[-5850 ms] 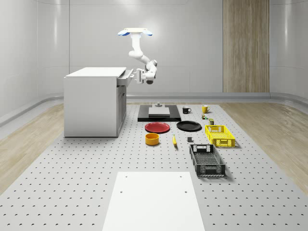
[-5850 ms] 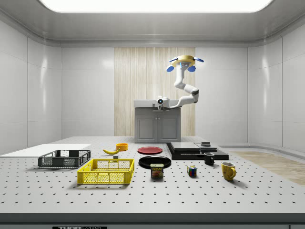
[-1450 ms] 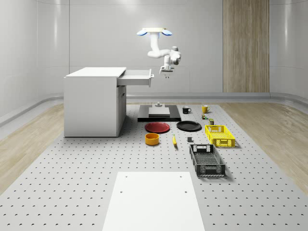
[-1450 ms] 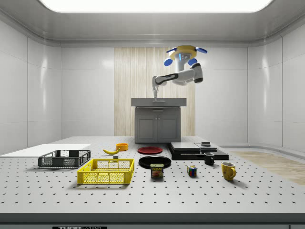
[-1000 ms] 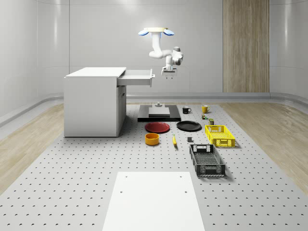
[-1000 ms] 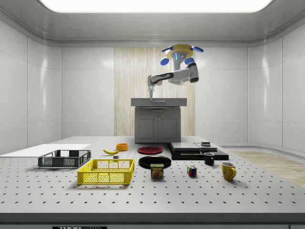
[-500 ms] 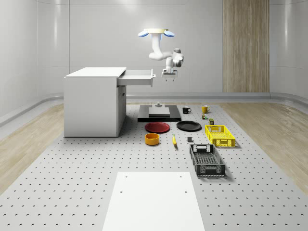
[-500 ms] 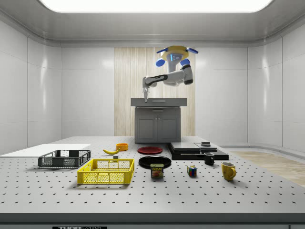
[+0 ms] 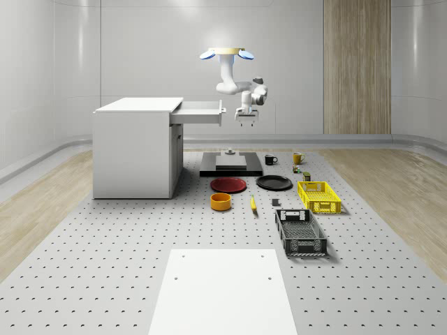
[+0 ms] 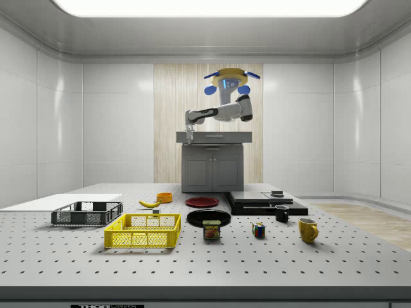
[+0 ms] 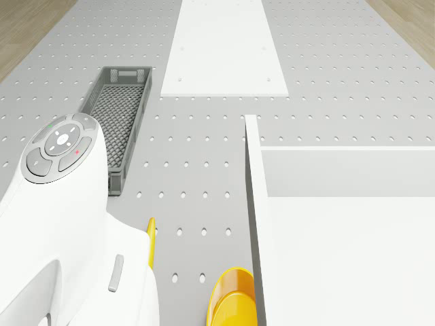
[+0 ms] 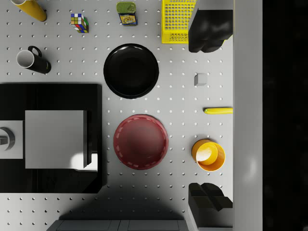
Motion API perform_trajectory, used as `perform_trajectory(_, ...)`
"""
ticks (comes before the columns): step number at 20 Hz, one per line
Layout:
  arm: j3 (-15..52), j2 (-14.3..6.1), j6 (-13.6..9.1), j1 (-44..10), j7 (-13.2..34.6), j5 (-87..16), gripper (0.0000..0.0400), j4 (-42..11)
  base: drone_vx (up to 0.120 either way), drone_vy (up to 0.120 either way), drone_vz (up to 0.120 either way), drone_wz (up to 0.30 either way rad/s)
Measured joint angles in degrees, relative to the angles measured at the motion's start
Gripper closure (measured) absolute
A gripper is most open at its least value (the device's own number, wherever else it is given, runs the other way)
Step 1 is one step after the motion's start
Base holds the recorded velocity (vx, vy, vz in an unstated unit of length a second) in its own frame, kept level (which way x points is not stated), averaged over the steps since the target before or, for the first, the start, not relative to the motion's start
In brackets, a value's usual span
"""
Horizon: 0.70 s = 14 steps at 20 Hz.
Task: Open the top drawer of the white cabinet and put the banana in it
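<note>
White was the cabinet [image 9: 135,148], which stood on the perforated table [image 9: 105,237] with its top drawer [image 9: 200,112] pulled out toward the whole-scene view's right. The drone [image 9: 226,53] was seen hovering in the air just beyond the open drawer's front, above the black platform [image 9: 230,165], with the arm bent downward from it. The gripper [image 9: 246,125] was held pointing straight down, beside and slightly below the drawer's front edge, apart from it, well above the table. In the wrist view the two dark fingers [image 12: 210,29] were seen spread apart with nothing between them, so the gripper was judged to be parted and empty. The banana [image 9: 253,204] was found lying on the table, well below the gripper, just beside the orange bowl [image 9: 221,202] and near the red plate [image 9: 228,185]. A black plate [image 9: 274,183] lay next to the red one. Further toward the whole-scene view's right a yellow basket [image 9: 319,196] and a dark grey crate [image 9: 300,232] were noted, and a black mug [image 9: 270,160] and a yellow mug [image 9: 297,158] stood behind them.
</note>
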Motion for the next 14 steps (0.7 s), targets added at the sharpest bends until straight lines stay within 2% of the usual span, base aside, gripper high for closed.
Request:
perform_trajectory(13, 0.0, 0.2, -0.2, 0.0, 0.0, 0.1, 0.0, 0.0, 0.12, 0.0, -0.12, 0.0)
perform_trajectory(14, 0.0, 1.1, -0.2, 0.4, 0.0, 0.1, 0.0, 0.0, 0.12, 0.0, -0.12, 0.0)
